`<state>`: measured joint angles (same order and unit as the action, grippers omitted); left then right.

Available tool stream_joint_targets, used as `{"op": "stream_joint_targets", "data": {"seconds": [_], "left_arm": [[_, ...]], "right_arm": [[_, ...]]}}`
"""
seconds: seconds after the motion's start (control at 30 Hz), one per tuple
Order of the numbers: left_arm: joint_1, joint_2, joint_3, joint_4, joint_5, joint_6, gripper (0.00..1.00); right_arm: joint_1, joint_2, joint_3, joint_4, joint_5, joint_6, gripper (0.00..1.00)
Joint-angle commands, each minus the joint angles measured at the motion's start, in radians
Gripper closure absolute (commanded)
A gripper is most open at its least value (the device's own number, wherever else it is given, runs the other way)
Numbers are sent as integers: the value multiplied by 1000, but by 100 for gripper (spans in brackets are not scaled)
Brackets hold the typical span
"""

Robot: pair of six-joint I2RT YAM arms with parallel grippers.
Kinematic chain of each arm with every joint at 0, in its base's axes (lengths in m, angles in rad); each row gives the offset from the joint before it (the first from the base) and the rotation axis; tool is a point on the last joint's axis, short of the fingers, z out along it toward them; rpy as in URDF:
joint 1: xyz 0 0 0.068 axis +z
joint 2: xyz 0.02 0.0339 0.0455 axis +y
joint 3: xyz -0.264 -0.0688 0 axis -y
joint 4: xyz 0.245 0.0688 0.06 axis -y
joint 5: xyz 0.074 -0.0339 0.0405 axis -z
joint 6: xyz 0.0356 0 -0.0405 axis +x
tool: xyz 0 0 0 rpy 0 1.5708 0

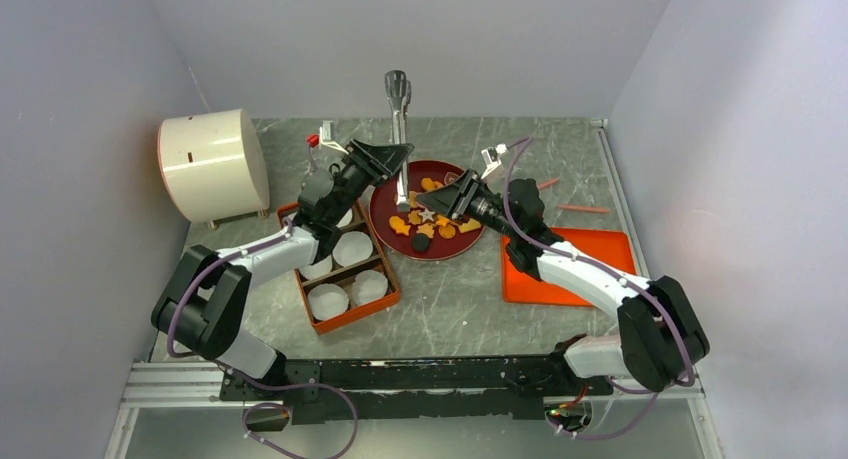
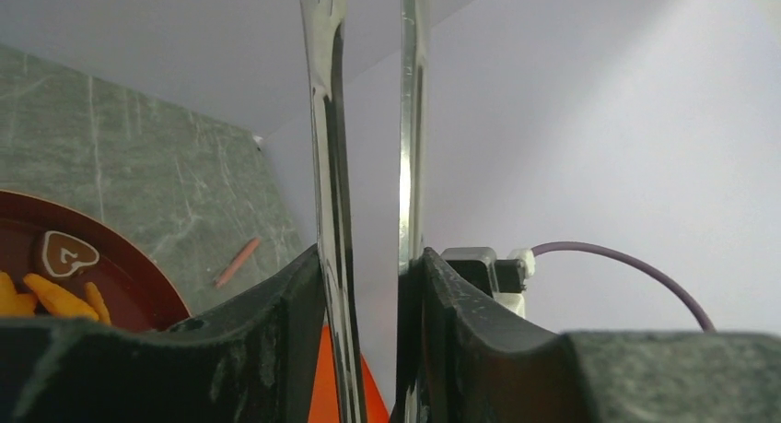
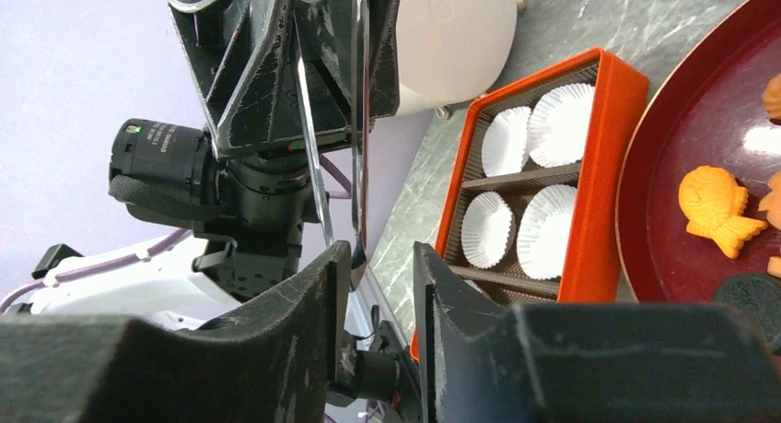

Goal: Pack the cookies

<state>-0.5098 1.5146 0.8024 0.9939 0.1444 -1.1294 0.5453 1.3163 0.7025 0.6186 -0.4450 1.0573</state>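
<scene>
The cookies (image 1: 428, 219), mostly orange with a white star and a dark round, lie on a dark red plate (image 1: 385, 219). My left gripper (image 1: 400, 161) is shut on metal tongs (image 1: 398, 99) that lie level in the air above the plate's left side. In the left wrist view the tongs' two arms (image 2: 329, 165) pass between my fingers (image 2: 276, 322). My right gripper (image 1: 447, 201) hovers over the plate, open and empty. In the right wrist view its gap (image 3: 380, 257) faces the tongs (image 3: 359, 119). An orange fish cookie (image 3: 718, 209) and a dark round (image 3: 760, 299) show there.
An orange box (image 1: 385, 297) with several white paper cups (image 1: 352, 247) sits left of the plate. A flat orange tray (image 1: 580, 269) lies to the right. A white drum-shaped container (image 1: 212, 164) stands at the back left. Two pink sticks (image 1: 583, 209) lie behind the tray.
</scene>
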Motion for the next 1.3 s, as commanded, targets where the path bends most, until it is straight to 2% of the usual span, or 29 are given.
{"op": "stream_joint_targets", "data": {"seconds": [0.0, 0.13, 0.37, 0.6, 0.8, 1.13, 1.27], "left_arm": [[5, -49, 18, -32, 9, 54, 57], [12, -74, 53, -159, 26, 121, 57], [13, -114, 188, -542, 33, 371, 55], [10, -125, 300, -836, 55, 620, 52], [4, -142, 371, -1077, 4, 860, 50], [-14, -160, 424, -1287, -15, 1147, 47], [-15, -167, 447, -1358, -40, 1216, 43]], "right_arm": [[5, -49, -4, -46, 30, -69, 63], [5, -112, 8, -151, 81, -153, 56], [4, -206, 53, -316, 196, -321, 48], [4, -214, 88, -354, 220, -364, 41], [4, -226, 104, -380, 261, -394, 35], [2, -217, 118, -393, 305, -395, 22], [1, -235, 124, -434, 351, -428, 20]]}}
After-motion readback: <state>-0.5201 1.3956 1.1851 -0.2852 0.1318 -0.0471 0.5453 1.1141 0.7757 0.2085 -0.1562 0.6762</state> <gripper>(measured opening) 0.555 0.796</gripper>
